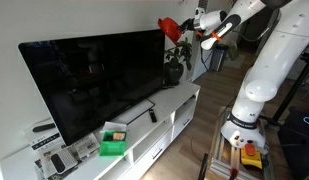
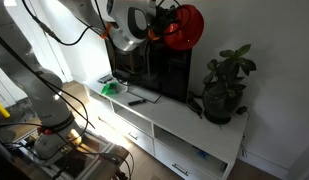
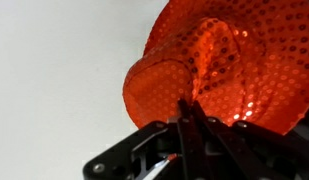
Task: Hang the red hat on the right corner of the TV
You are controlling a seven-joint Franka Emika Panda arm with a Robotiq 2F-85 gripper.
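The red hat (image 3: 219,65) is a sequined red cap that fills the upper right of the wrist view. My gripper (image 3: 187,112) is shut on its fabric. In both exterior views the hat (image 1: 170,27) (image 2: 184,26) hangs from the gripper (image 1: 186,27) (image 2: 166,25) in the air at the upper corner of the TV (image 1: 94,80) (image 2: 164,70). I cannot tell whether the hat touches the TV frame. The TV is a large black flat screen on a low white cabinet.
A potted plant (image 2: 226,85) (image 1: 175,62) stands on the white cabinet (image 2: 184,125) beside the TV, below the hat. A green box (image 1: 114,142) (image 2: 110,88), a remote and small items lie on the cabinet top in front of the screen. A white wall is behind.
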